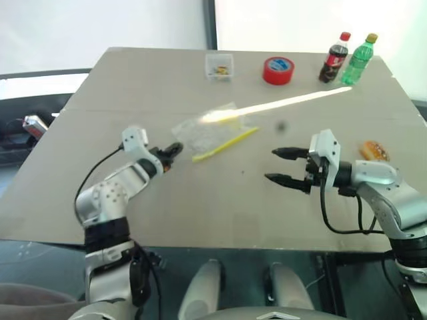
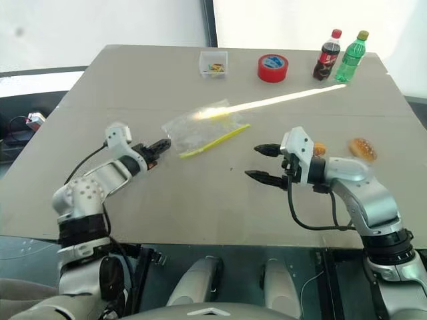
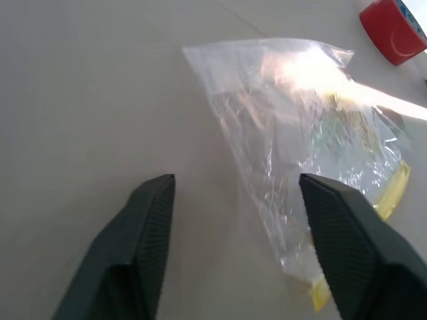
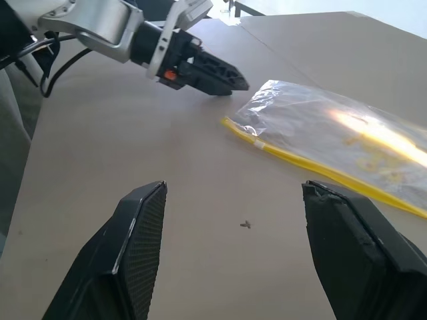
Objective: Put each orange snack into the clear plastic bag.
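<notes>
We are at the bag-handling step: the clear plastic bag (image 1: pixel 212 133) lies flat on the bench (image 1: pixel 200 193) at about 12 o'clock from us, its yellow seal strip (image 1: pixel 225 145) along the near edge. Our left gripper (image 1: pixel 172 153) is down at the bench top just beside the bag's corner at its 9 o'clock, released, with nothing between its fingers. Our right gripper (image 1: pixel 285 166) points across toward the bag from 3 o'clock, spread wide and empty.

One orange snack (image 1: pixel 374 151) lies beyond our right forearm; the right eye view shows a second (image 2: pixel 319 149) tucked just behind the right wrist.

Next, we judge, the left gripper must pinch the bag's edge to hold the mouth up.

The left wrist view shows crinkles and greenish-yellow bits inside the bag; the right wrist view shows the seal strip.
</notes>
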